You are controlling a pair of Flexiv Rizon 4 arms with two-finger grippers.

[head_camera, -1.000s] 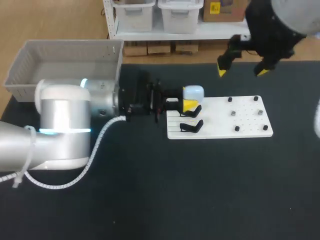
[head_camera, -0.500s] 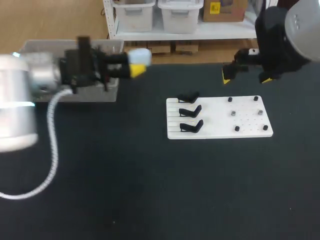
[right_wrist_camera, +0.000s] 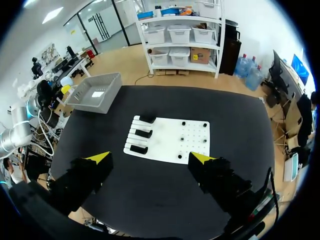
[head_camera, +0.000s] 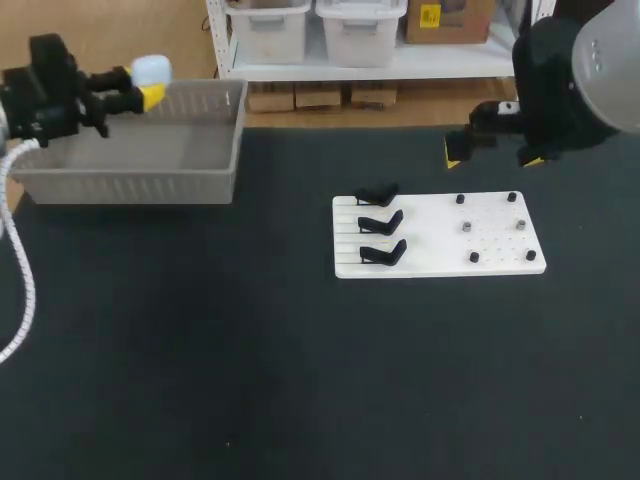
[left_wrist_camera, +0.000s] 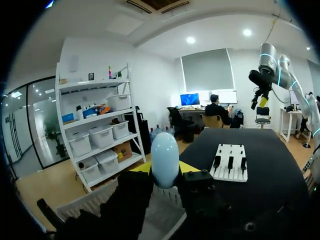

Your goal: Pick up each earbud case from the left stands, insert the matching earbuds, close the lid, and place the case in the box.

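Earbud case (head_camera: 152, 70): smooth, pale blue, rounded. Upper left of frame, clamped in left hand (head_camera: 143, 88) over grey slatted plastic box (head_camera: 130, 185). Right hand (head_camera: 490, 158), upper right: fingers apart, above matte black table (head_camera: 300, 380).

A black table top (head_camera: 300, 380) fills the head view, with wooden floor (head_camera: 110, 25) beyond its far edge and a white shelving unit (head_camera: 350, 68) holding pale storage bins (head_camera: 360, 25) and cardboard boxes (head_camera: 320, 97). The left wrist view shows white walls (left_wrist_camera: 150, 75), round recessed ceiling lights (left_wrist_camera: 189, 40), a window covered by a grey blind (left_wrist_camera: 207, 70), and glass partitions (left_wrist_camera: 22, 125) beside the shelving.
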